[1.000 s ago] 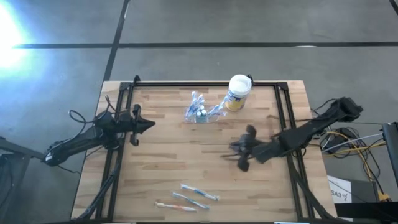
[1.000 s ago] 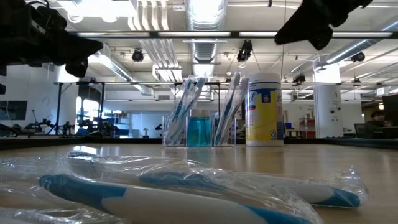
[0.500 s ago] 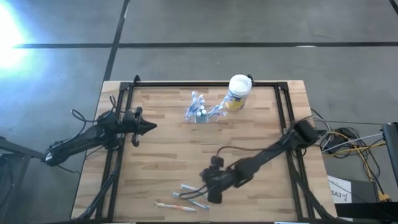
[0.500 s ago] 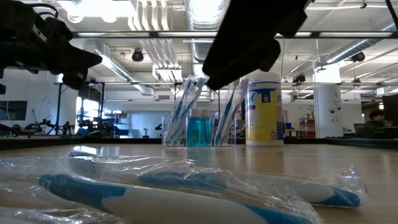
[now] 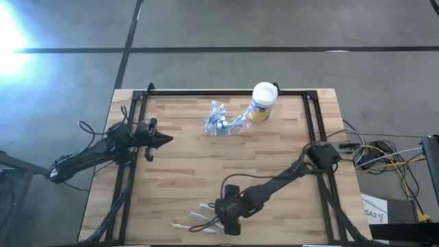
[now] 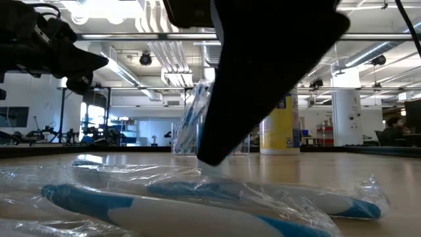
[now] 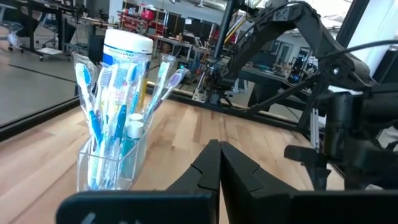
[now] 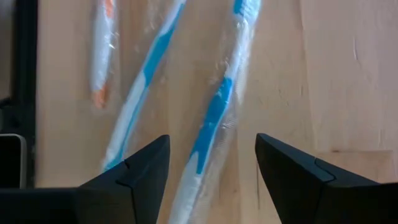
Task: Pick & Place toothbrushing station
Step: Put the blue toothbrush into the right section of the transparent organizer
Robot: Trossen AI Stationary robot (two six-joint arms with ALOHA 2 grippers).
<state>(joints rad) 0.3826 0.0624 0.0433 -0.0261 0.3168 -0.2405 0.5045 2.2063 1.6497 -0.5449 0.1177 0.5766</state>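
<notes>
The toothbrushing station (image 5: 219, 125) is a clear low holder with several toothbrushes in it. It stands on the far middle of the table and also shows in the left wrist view (image 7: 111, 152) and, partly hidden, in the low view (image 6: 191, 125). Three wrapped toothbrushes (image 5: 203, 218) lie flat near the front edge. My right gripper (image 8: 211, 140) hovers open over them, tipped downward, with a blue-and-white one (image 8: 214, 112) between its fingers and untouched. My left gripper (image 7: 219, 163) is shut and empty at the table's left (image 5: 163, 139), pointing level toward the station.
A white canister with a yellow label (image 5: 263, 101) stands right of the station. A black frame rail (image 5: 226, 92) runs around the table. Bare wood lies in the middle, between the station and the wrapped toothbrushes (image 6: 197, 197). Cables hang off the right side (image 5: 384, 154).
My right gripper has swept from the table's right middle toward the near edge and leftward. It has come down and tipped to point downward over the wrapped toothbrushes. The station, the canister and the toothbrushes have stayed where they were.
</notes>
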